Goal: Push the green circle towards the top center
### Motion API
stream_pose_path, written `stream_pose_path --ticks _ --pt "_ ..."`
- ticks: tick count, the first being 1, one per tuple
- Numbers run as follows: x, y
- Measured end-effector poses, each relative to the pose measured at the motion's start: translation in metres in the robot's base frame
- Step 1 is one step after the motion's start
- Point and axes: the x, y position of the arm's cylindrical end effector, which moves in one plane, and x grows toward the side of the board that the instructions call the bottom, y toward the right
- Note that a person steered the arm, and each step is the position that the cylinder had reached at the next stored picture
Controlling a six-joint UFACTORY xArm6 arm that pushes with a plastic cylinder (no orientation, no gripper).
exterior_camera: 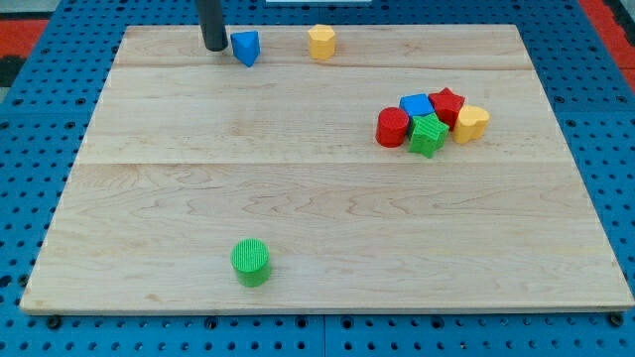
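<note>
The green circle point(250, 261) sits alone near the view's bottom, left of centre, on the wooden board point(298, 198). My tip point(214, 47) is at the view's top left, just left of a blue triangular block point(245, 47), very close to it or touching. The tip is far above the green circle, with most of the board between them.
A yellow hexagonal block point(320, 42) lies near the top centre. At the right, a cluster holds a red cylinder point(393, 127), blue cube point(416, 105), red star point(446, 105), green star point(428, 136) and yellow heart point(471, 123). Blue pegboard point(30, 149) surrounds the board.
</note>
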Motion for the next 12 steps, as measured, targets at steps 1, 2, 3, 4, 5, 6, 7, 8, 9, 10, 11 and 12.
stream_pose_path --ticks 1,2,3,4,5,6,7,8,9,10,11,12 --pt "0.007 0.056" --pt "0.007 0.104" --pt "0.015 0.100" --pt "0.081 0.091" --pt "0.181 0.104" --pt "0.271 0.176" --pt "0.371 0.163" --pt "0.372 0.093" --pt "0.339 0.047" --pt "0.327 0.036" --pt "0.314 0.006" --pt "0.282 0.007"
